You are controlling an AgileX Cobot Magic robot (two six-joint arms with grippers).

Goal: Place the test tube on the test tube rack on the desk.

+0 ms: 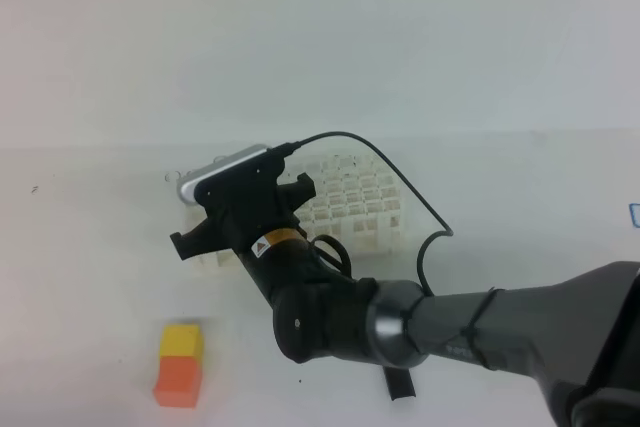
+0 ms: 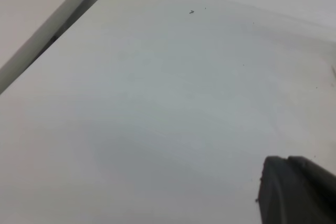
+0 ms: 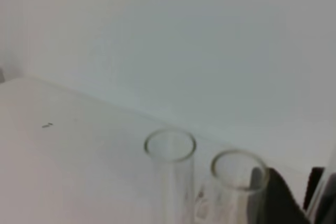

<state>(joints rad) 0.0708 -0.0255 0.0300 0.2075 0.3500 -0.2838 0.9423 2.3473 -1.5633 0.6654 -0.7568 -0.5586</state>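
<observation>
Dark right gripper fingers sit at the right wrist view's lower edge, their gap unreadable, beside two upright clear tubes. Overhead, the arm hides much of the white rack on the desk. Left gripper is closed.
</observation>
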